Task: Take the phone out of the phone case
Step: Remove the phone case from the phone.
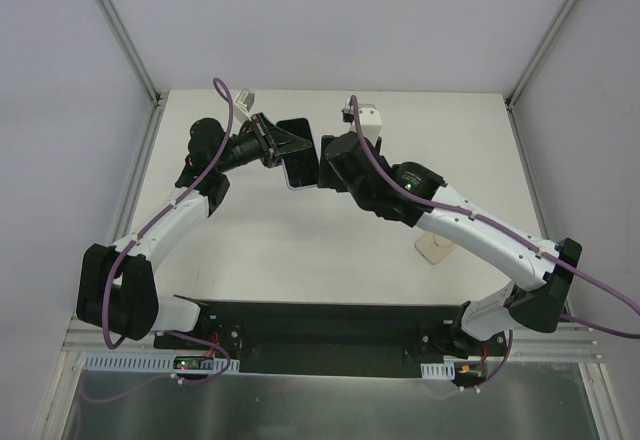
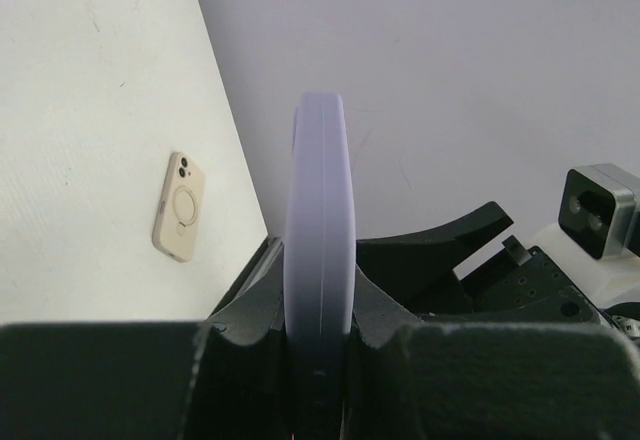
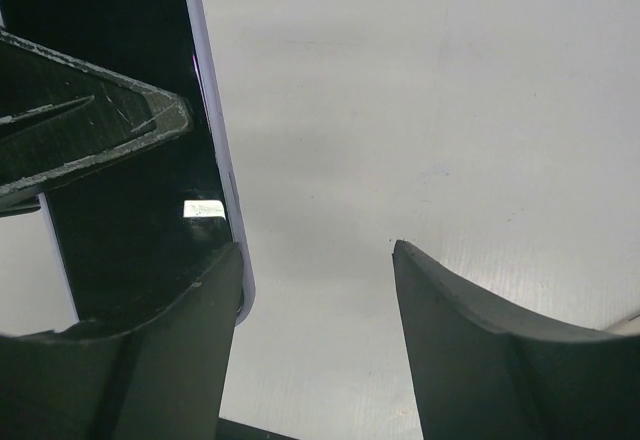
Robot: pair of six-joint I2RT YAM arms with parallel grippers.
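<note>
Phone (image 3: 130, 210): in its lavender case (image 2: 320, 260), held off the bench (image 3: 450, 110) between the two arms.
Left jaws: closed on the case, pinching front and back.
Right jaws: open, holding nothing; one jaw overlaps the screen's lower end, the other stands apart over bare bench.
Risk, drop: pry hard and the case may slip from the left jaws and fall.
Risk, jam: the left pinch presses case to phone, so you may drag both together.
Risk, miss: close the right jaws now and you likely catch nothing.
Beige case (image 2: 178, 207): on the bench, well apart; leave it.
</note>
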